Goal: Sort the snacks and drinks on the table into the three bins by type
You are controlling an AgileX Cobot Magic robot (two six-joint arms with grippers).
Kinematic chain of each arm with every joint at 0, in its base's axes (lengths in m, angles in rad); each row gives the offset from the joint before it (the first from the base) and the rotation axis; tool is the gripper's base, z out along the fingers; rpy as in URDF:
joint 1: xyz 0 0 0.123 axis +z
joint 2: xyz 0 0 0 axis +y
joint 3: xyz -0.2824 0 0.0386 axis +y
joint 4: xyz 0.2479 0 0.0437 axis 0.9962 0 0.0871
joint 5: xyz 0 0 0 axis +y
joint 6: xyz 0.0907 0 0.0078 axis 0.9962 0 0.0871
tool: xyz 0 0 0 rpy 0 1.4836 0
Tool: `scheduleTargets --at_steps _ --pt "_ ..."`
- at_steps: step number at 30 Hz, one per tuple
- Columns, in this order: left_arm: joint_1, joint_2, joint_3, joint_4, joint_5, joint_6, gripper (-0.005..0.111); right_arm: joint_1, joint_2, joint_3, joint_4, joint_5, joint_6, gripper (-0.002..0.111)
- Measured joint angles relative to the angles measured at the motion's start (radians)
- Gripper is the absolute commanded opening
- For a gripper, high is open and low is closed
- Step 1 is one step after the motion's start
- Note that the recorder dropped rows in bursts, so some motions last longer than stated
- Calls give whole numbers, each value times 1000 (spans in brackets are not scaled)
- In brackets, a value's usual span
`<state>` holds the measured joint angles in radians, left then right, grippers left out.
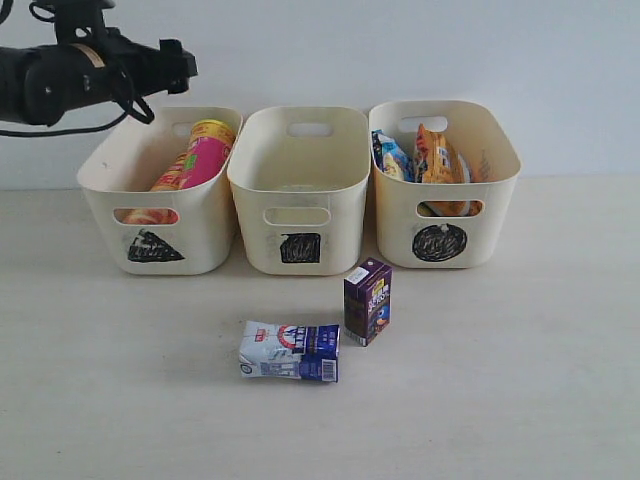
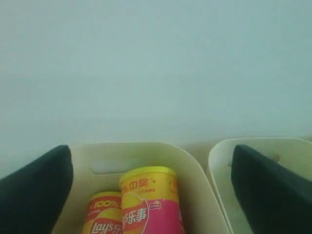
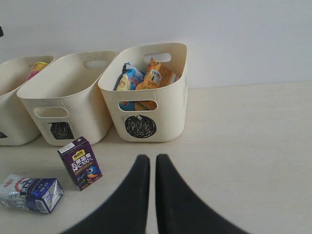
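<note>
The purple carton stands on the table before the empty square bin. The white-blue carton lies on its side near it. With the tubes and bags already binned, the drinks seem the step in hand. The left gripper, jaws wide apart, hovers over the triangle bin. The right gripper, closed on nothing, must open over a carton.

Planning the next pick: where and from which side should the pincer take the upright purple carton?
Probably from above, closing on the two broad flat faces near the top of the purple carton: it stands upright, apart from the lying white-blue carton and the middle bin.
</note>
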<state>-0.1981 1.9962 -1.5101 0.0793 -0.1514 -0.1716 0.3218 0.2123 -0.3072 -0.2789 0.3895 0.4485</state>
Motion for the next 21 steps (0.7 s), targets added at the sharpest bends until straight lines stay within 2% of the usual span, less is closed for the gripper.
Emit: scheduleTargets --at_steps 2,6,13,21 --pt "0 -34 0 0 44 0 50 0 0 0 0 0 0 2" --pt "0 -104 0 0 161 0 4 0 0 0 0 0 0 2" --pt "0 -224 0 -9 429 0 4 0 0 0 0 0 0 2" --pt "0 -429 122 -57 507 0 4 0 0 0 0 0 0 2"
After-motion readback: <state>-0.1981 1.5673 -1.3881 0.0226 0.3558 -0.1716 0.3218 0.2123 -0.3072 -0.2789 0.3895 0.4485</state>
